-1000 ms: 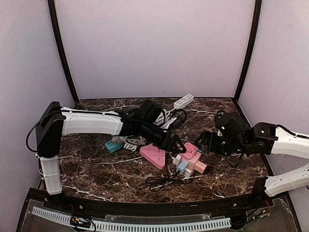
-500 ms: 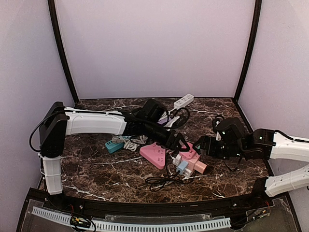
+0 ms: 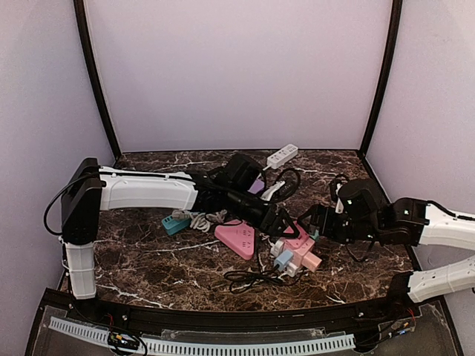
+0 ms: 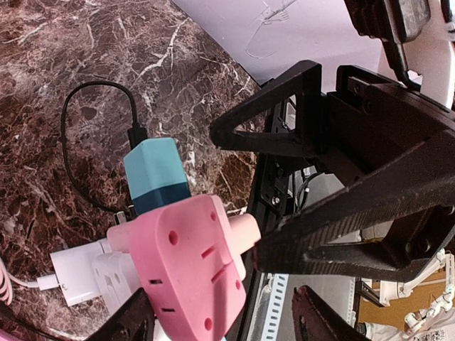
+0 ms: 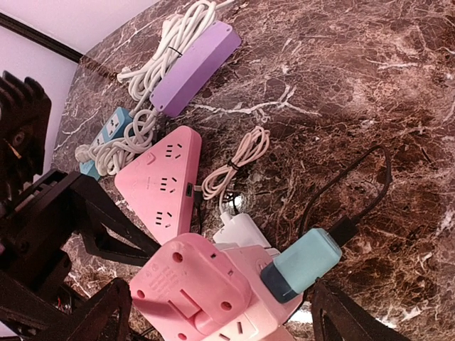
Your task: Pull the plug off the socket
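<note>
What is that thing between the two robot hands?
Between the left fingers and right fingers: a pink socket cube with a teal plug, clearest in the right wrist view.

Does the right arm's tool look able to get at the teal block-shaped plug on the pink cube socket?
Probably yes: the teal block-shaped plug juts from the pink cube socket toward the open right tool, nothing blocking it.

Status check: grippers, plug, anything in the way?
Left gripper and right gripper open, flanking the pink socket cube from opposite sides. Teal plug seated in it, not pulled. White plug close beside it.
</note>
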Tool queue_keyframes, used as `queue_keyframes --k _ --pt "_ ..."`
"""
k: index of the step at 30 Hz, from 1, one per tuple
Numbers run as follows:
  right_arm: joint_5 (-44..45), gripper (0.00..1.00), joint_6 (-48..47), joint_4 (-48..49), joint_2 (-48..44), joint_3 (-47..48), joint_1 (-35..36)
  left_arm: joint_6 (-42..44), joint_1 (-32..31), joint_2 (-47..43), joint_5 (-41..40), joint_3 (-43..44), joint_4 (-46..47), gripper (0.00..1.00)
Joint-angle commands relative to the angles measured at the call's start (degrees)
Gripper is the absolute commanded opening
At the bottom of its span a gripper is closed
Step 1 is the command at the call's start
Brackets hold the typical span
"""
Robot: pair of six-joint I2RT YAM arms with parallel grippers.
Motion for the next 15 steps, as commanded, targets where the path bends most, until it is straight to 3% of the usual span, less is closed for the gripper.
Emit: queue_keyframes --k 1,15 --pt "0.19 0.87 1.58 1.30 -1.24 -0.44 -0.36 1.04 -1.51 -3.78 2.01 0.85 0.54 0.66" --pt "-3.71 0.85 3.80 0.62 -2.26 1.05 -0.35 -0.06 -3.63 -5.25 2.99 1.01 2.46 0.66"
